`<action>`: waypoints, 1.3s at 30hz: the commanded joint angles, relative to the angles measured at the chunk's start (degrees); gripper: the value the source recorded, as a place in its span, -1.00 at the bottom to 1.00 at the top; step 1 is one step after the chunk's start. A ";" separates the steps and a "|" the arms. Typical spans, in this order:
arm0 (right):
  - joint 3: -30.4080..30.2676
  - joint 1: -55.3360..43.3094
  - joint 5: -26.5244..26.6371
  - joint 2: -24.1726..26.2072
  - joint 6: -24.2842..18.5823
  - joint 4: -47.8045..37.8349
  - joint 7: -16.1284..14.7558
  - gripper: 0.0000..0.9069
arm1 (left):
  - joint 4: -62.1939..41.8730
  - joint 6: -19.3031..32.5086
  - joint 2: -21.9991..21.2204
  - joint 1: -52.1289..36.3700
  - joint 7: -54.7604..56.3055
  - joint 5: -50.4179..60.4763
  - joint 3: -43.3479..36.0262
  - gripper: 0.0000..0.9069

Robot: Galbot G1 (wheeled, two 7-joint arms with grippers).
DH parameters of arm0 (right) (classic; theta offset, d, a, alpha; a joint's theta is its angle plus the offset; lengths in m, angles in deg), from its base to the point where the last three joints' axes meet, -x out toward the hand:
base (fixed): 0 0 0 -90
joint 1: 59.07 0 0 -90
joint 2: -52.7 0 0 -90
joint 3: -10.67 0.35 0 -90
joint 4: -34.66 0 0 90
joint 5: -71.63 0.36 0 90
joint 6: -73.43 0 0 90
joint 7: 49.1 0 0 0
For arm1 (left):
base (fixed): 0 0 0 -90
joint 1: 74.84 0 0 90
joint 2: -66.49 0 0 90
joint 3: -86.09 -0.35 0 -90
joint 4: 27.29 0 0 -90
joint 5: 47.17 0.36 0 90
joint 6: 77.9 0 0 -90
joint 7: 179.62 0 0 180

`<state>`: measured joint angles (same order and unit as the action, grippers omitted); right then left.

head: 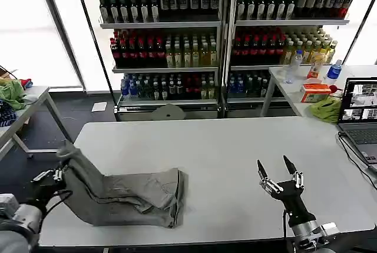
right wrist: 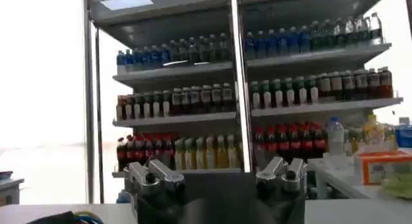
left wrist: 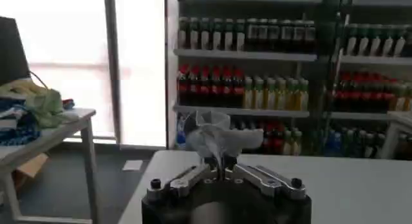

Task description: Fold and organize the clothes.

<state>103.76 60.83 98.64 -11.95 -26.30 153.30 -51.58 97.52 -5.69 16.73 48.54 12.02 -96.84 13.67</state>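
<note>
One garment (head: 126, 197) lifted, left tool (head: 60, 173) pinching

No legible text, labels or nos. anywhere

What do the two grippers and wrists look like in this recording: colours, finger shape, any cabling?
The right gripper has two black, pointed fingers on silver metal linkages, above a black wrist and a silver-grey cuff. The left gripper has the same silver linkages with dark bolts on a black body; thin black cables loop beside it, and the forearm is light grey. In the left wrist view, its silver links sit on a black rounded housing.
</note>
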 commanded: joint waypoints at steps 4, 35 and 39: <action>0.18 0.71 -1.10 -0.85 -0.02 -1.10 -0.06 1.00 | -1.45 -1.47 -1.04 -12.84 7.13 -0.66 -26.75 -1.00; -0.03 -1.90 -1.63 -1.47 -0.08 -5.30 0.03 1.00 | -7.19 -2.22 -4.22 -18.49 6.75 -0.75 -39.37 -0.98; -0.37 -2.21 -1.71 -1.59 0.03 -5.02 0.03 1.00 | -7.12 -2.38 -4.47 -17.77 6.84 -0.62 -39.10 -1.00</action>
<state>103.50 58.85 97.00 -13.46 -26.36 148.26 -51.54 89.18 -7.81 12.55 29.85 18.66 -97.60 -23.97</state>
